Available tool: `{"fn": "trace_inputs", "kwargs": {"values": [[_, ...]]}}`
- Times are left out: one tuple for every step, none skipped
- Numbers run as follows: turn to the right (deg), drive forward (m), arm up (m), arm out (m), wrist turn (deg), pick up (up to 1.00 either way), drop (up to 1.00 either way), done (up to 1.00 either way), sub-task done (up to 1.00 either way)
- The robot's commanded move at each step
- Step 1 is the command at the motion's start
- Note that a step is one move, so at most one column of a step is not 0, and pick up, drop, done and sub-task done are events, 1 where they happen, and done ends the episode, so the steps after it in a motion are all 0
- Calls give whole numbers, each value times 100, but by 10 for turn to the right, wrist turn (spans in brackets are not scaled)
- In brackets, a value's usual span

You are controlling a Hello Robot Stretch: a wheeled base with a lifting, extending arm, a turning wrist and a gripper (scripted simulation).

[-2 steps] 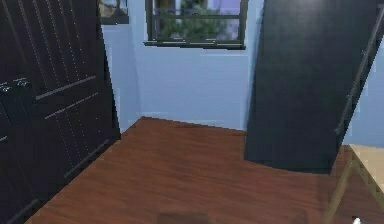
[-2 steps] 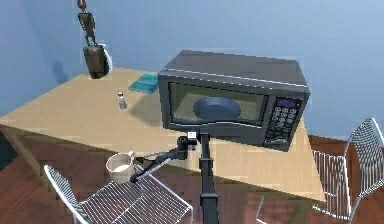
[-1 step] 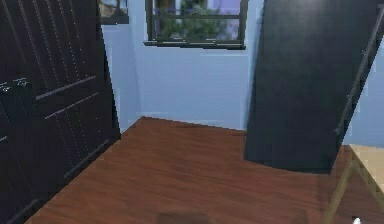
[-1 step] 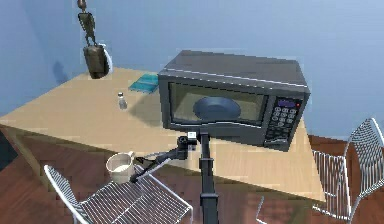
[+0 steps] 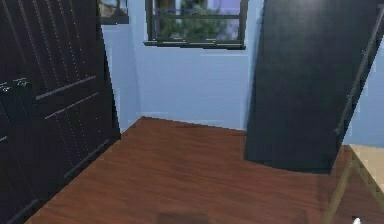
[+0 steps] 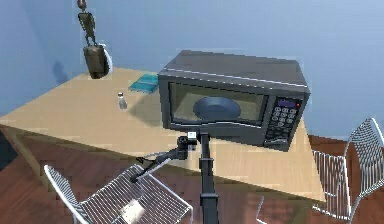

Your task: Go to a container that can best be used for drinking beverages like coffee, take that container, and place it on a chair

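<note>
A microwave sits on the tabletop, centre right of the arm side view, with a small shaker left of it. One chair is at lower left, a second chair at the right edge.

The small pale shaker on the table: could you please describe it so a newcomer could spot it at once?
Find the wooden table with the big microwave. Left of the microwave lies a flat teal thing, and near it stands the shaker. Unlike that, it is pale, tiny and upright.
</note>
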Motion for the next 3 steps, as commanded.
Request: {"fn": "trace_inputs", "kwargs": {"values": [[0,0,10,0,0,0,0,0,0],[0,0,0,-8,0,0,0,0,0],[0,0,0,0,0,0,0,100,0]]}}
